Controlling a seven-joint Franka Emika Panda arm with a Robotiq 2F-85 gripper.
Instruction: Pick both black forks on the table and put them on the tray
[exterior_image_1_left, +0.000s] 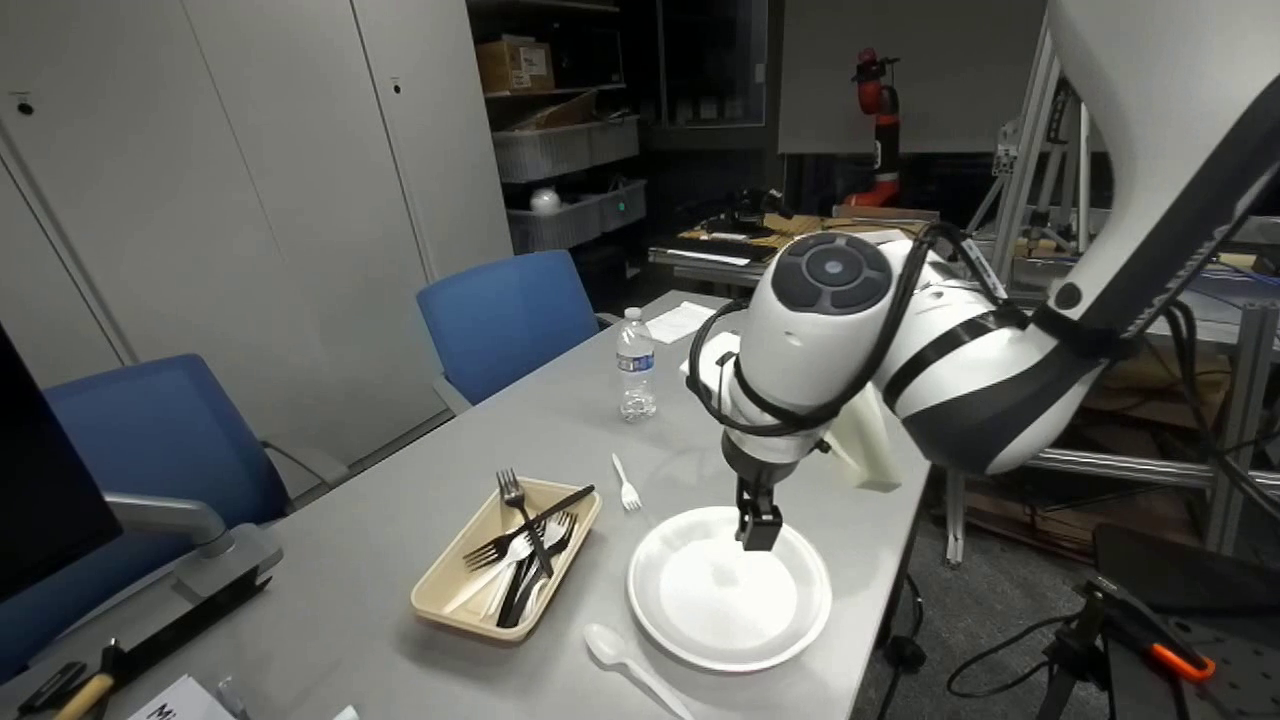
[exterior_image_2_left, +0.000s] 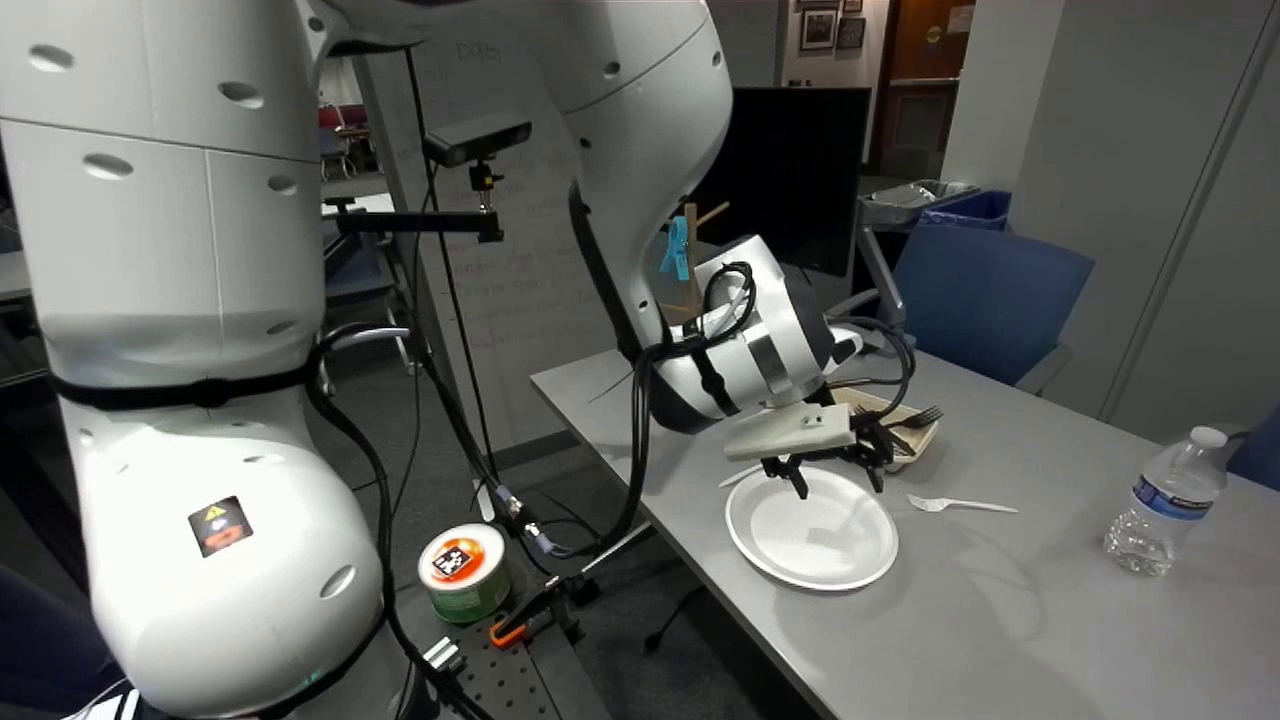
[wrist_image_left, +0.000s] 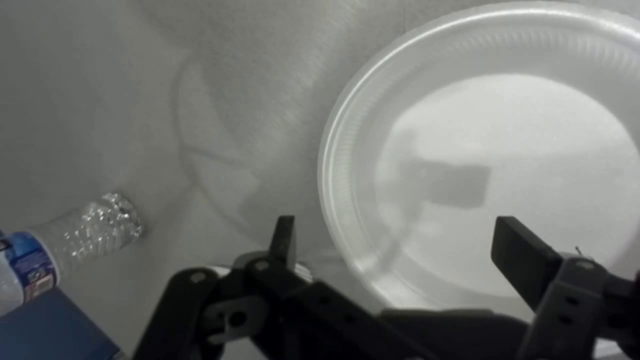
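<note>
Both blk forks lie crossed atop other utensils in tray, as task wants. Gripper hangs over plate, jaws wide, nothing held, prob. b/c no grasp's left.

I see the tray sitting flat on the light-grey table: shallow, beige, rectangular, raised rim. Black fork in it, slim, tilted, tines up at the rim near one corner. Second black fork, same look, crosses it; tines inside the tray, handle end at the rim by the next corner. I can't tell which is on top.
</note>
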